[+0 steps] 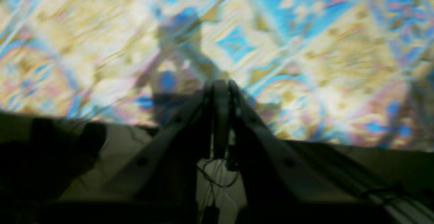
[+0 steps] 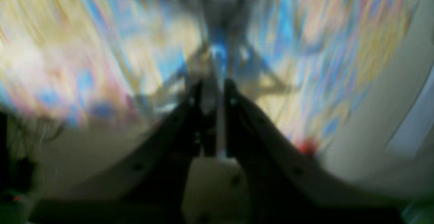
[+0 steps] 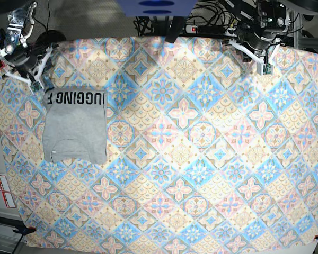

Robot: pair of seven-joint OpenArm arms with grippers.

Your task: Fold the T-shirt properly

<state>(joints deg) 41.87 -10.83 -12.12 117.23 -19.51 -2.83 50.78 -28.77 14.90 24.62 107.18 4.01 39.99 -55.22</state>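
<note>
**Folded shirt at the cloth's far left**

Your light heather-grey cotton T-shirt (image 3: 76, 126), black block lettering showing, lies folded on the colourful patterned tablecloth (image 3: 201, 159). Your right gripper (image 3: 38, 84) hangs just beside its lettered edge, your left gripper (image 3: 265, 67) well apart; both pincers are closed, holding nothing.

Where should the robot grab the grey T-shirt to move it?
Probably at the two top corners of the T-shirt, on the edge with the black letters, coming straight down from above. It lies folded flat on the tablecloth, so only its edges give something to pinch. The right tool hangs just off the top left corner, so it is nearest; the left tool is far across.
</note>
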